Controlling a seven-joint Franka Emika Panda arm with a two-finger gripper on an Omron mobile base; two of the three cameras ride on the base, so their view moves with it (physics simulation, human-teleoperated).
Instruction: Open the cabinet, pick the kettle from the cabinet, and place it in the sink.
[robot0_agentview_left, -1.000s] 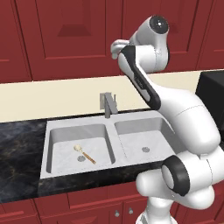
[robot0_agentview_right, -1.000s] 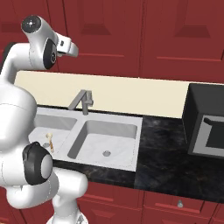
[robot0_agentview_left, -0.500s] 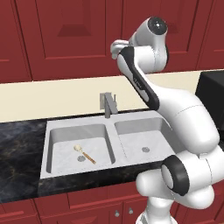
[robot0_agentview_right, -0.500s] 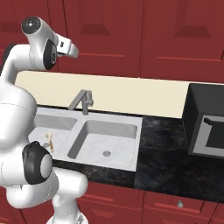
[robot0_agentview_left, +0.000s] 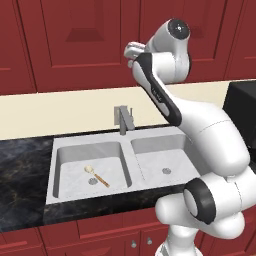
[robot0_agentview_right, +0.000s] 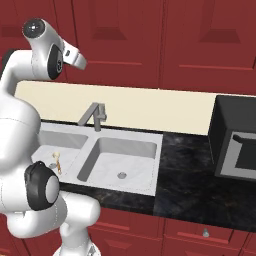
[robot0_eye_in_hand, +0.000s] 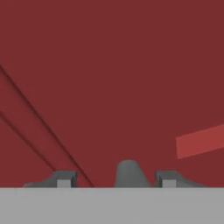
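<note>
Dark red raised-panel wooden cabinet (robot0_agentview_left: 90, 45) doors stood closed above the cream backsplash, and the white arm's two-finger gripper (robot0_eye_in_hand: 114, 179) was pressed right up to a door, its fingers (robot0_eye_in_hand: 61, 178) set apart on either side of a round grey knob (robot0_eye_in_hand: 130, 174) (touching it or not, I couldn't tell). Below, the light grey double-basin sink (robot0_agentview_left: 125, 165) held a small wooden-handled spoon (robot0_agentview_left: 96, 175).

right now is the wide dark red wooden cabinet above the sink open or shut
Shut. The dark red wooden cabinet doors lie flat and flush, no interior showing. In the hand view the gripper straddles its round grey knob.
</note>
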